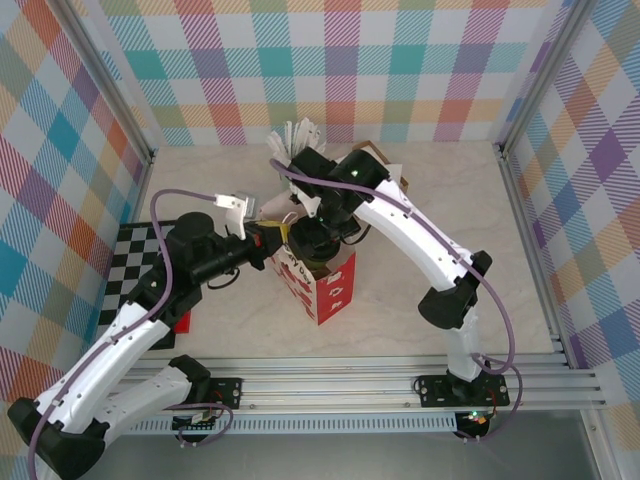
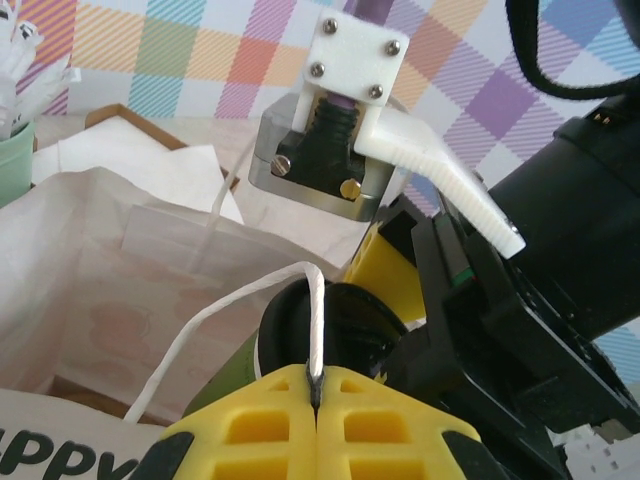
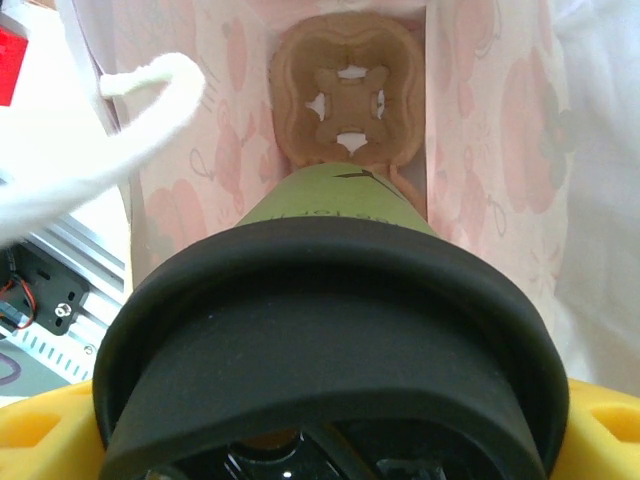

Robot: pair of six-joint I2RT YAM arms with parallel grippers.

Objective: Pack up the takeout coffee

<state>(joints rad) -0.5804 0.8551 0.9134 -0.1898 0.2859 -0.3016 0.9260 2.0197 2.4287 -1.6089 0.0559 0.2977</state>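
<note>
Top view: the right gripper [image 1: 312, 232] hangs over the paper bag [image 1: 325, 290], and the left gripper [image 1: 265, 240] is at its rim.

Left wrist: jaws pinched together on the bag's string handle [image 2: 316, 330].

Right wrist: jaws clamp the takeout coffee [image 3: 330, 210] in the bag's mouth, above a cardboard holder [image 3: 340, 100].

I judge the step in hand is lowering the cup. Next I must seat it squarely, then release.

The left arm [image 1: 120, 345] is stretched forward and to the right from its base, with the left gripper [image 2: 315, 398] pinched tight on a white cord handle [image 2: 317, 330]. The right arm [image 1: 400, 225] is arched and bent back leftward. The right gripper [image 3: 320, 440] is pointed down, its 2 fingers [image 3: 30, 440] clamped on the takeout coffee [image 3: 320, 290].
</note>
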